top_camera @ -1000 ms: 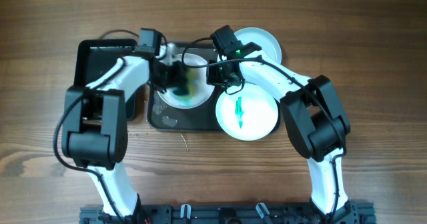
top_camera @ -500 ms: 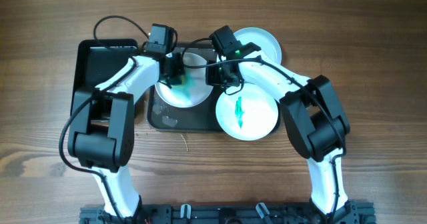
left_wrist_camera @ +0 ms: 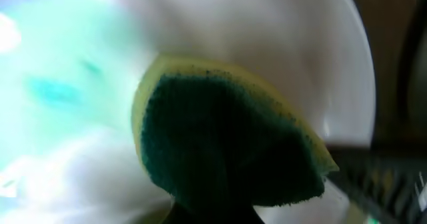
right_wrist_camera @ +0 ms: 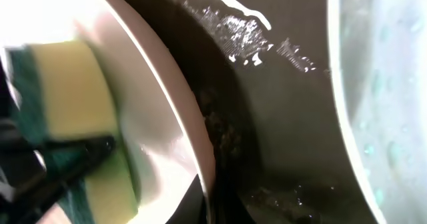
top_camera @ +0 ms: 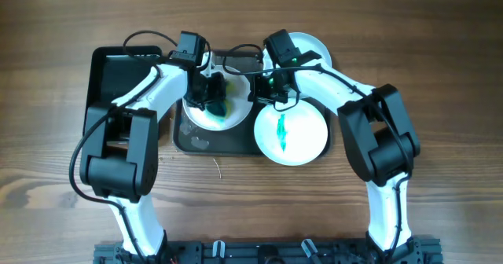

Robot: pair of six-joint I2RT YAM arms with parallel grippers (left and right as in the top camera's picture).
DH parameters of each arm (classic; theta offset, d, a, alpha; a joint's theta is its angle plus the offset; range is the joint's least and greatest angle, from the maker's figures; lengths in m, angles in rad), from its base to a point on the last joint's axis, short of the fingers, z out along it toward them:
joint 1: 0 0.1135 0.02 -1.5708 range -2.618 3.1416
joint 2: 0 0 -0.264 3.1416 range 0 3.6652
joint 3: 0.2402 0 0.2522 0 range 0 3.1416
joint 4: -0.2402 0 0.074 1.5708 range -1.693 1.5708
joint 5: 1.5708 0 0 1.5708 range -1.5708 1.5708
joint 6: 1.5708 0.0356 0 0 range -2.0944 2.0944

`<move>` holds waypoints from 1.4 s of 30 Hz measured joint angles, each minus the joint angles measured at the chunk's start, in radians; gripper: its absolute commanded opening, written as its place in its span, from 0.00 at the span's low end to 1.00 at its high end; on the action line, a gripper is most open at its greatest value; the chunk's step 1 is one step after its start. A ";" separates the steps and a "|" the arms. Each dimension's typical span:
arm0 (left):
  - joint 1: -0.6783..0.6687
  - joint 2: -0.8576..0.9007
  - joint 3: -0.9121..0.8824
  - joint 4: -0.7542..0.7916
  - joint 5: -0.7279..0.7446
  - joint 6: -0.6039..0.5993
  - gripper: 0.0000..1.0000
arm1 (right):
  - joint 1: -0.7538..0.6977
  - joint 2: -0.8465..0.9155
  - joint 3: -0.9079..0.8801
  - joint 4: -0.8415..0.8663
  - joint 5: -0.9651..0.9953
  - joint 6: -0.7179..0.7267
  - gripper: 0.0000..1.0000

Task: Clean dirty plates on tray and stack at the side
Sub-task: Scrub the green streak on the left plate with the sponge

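A white plate (top_camera: 206, 116) smeared with teal lies on the dark grey tray (top_camera: 206, 142). My left gripper (top_camera: 214, 93) is shut on a green and yellow sponge (left_wrist_camera: 227, 144) and presses it onto this plate (left_wrist_camera: 280, 44). My right gripper (top_camera: 260, 86) is shut on the plate's right rim (right_wrist_camera: 195, 127), with the sponge (right_wrist_camera: 67, 97) showing beyond it. A second plate (top_camera: 306, 134) with a teal streak sits at the tray's right end. A third, clean plate (top_camera: 313, 50) lies behind it on the tray's back right corner.
A deeper black tub (top_camera: 118, 71) stands left of the tray, under my left arm. The tray's wet floor (right_wrist_camera: 287, 117) and the second plate's rim (right_wrist_camera: 380, 84) show in the right wrist view. Bare wooden table lies all around.
My left gripper has swept the sponge back and then forward-right across the plate, spreading the teal smear. My right gripper has turned slightly while holding the rim.
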 measured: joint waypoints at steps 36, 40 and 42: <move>-0.029 0.016 0.057 -0.148 -0.015 0.212 0.04 | 0.019 0.000 -0.019 0.003 -0.069 -0.037 0.04; -0.035 0.021 0.050 -0.058 -0.029 0.181 0.04 | 0.019 0.000 -0.020 0.005 -0.069 -0.036 0.04; -0.038 0.020 0.051 -0.026 -0.130 0.102 0.04 | 0.019 0.000 -0.020 0.005 -0.069 -0.036 0.04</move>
